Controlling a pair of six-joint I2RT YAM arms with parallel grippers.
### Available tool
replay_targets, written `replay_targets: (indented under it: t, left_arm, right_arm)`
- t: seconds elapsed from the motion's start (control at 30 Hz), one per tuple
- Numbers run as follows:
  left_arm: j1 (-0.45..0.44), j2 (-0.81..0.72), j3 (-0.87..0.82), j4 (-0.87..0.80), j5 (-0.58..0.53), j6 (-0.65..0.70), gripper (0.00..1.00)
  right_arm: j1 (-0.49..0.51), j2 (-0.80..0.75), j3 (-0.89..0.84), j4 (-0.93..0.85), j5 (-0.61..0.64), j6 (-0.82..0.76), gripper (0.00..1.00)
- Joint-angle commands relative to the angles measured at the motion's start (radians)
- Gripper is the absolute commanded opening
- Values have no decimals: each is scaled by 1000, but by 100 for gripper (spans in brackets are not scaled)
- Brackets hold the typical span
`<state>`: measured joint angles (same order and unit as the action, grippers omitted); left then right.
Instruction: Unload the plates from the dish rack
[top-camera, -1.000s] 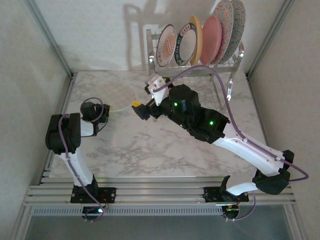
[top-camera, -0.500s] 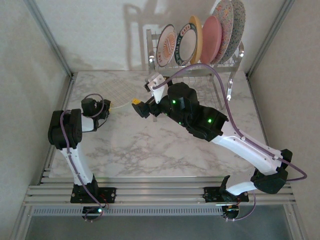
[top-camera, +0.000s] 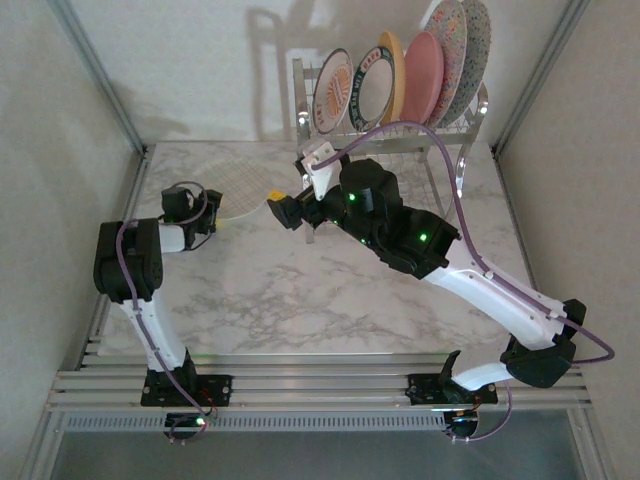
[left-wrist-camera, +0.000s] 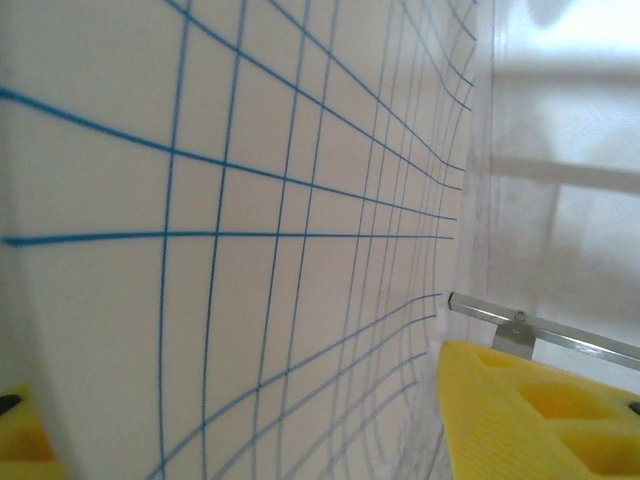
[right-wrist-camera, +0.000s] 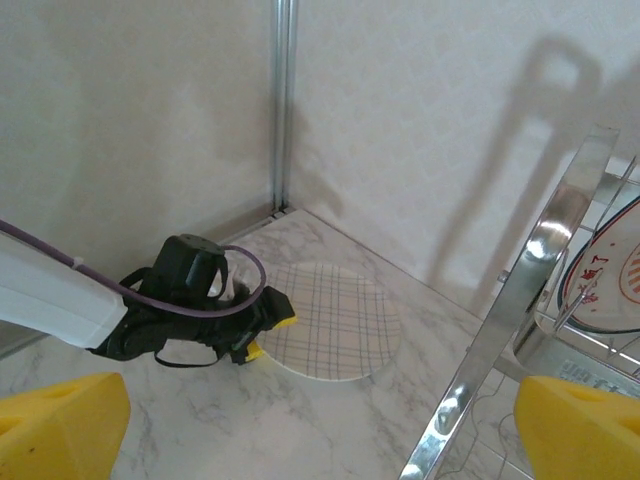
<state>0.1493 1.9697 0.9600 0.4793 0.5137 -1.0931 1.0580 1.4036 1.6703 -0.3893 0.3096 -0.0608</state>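
The chrome dish rack (top-camera: 455, 135) stands at the back right, its frame (right-wrist-camera: 520, 300) close on the right in the right wrist view. On it stand an orange sunburst plate (top-camera: 332, 90), a green-rimmed plate (top-camera: 372, 85), a yellow plate (top-camera: 393, 78), a pink plate (top-camera: 422, 78), a floral plate (top-camera: 448, 55) and a grey speckled plate (top-camera: 475, 45). A cream plate with blue grid lines (top-camera: 240, 185) (right-wrist-camera: 335, 320) (left-wrist-camera: 250, 200) lies on the marble table. My left gripper (top-camera: 212, 215) (right-wrist-camera: 268, 337) (left-wrist-camera: 240, 380) stands open, its yellow fingers straddling that plate's near rim. My right gripper (top-camera: 285, 210) (right-wrist-camera: 320, 380) hangs open above the table, holding nothing.
The marble table (top-camera: 300, 290) is boxed in by white walls with metal corner posts (right-wrist-camera: 283, 100). A purple cable (top-camera: 400, 130) arcs from the right arm past the rack's front. Free marble lies in front of both arms.
My left gripper has swung toward the back, and the grid plate has shifted a little with it. My right arm has moved slightly back, toward the rack.
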Motion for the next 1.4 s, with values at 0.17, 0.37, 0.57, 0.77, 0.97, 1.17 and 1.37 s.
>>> replay_targets:
  t: [0.17,0.37,0.57,0.77,0.97,1.17,1.37]
  left_arm:
    - [7,-55,45,-313,-91,48,67]
    - [7,-75,70,-415,-115,50,69]
    - [7,-118,64,-463,-129,46,73]
    - [-8,-234,63,-514,-123,13,79]
    - [-90,-421,189,-667,-257,81,80]
    - [-222,-600,243,-608,-332,107,80]
    - [-401,-728,273,-391,-339,205,78]
  right_arm:
    - [-12,2,34,7,-9,18,99]
    - [-10,-19,19,32,27,3,99]
    - [-12,-53,21,49,102,-55,99]
    - [-29,-72,109,50,350,-208,99]
    - [-254,-138,193,57,465,-196,98]
    - [-611,-132,279,-58,292,39,98]
    - [-844,-78,287,-42,60,200,96]
